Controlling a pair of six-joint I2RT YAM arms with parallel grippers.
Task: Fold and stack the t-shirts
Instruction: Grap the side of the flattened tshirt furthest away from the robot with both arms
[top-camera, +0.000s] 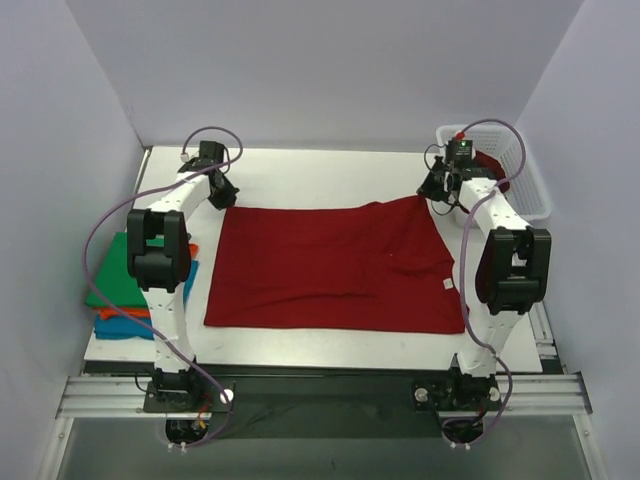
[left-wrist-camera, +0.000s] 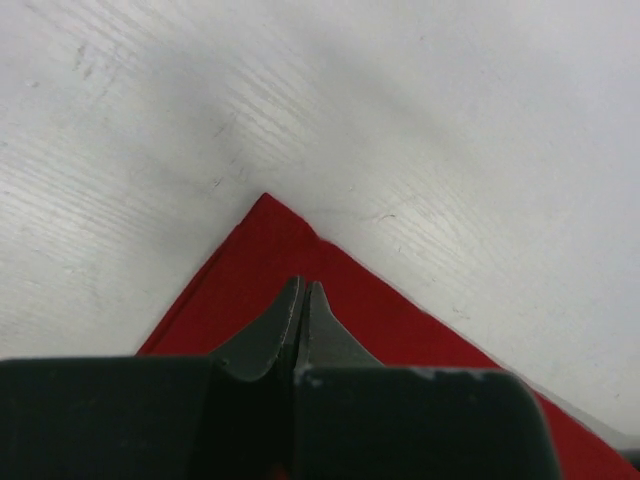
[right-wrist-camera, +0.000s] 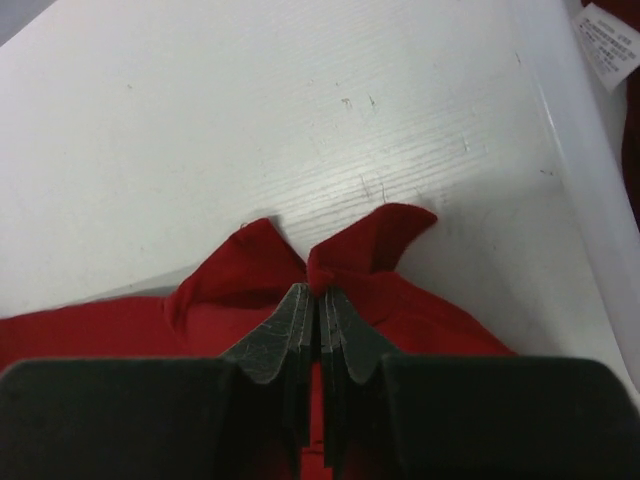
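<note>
A dark red t-shirt lies spread on the white table, with its small white label near the right edge. My left gripper is at its far left corner. In the left wrist view the gripper is shut over the flat red corner, with red cloth showing around the jaws. My right gripper is at the far right corner. In the right wrist view it is shut on a bunched fold of the red cloth.
A white mesh basket stands at the far right and holds more dark red cloth; its wall is close to my right gripper. A stack of green, orange and blue shirts sits at the table's left edge.
</note>
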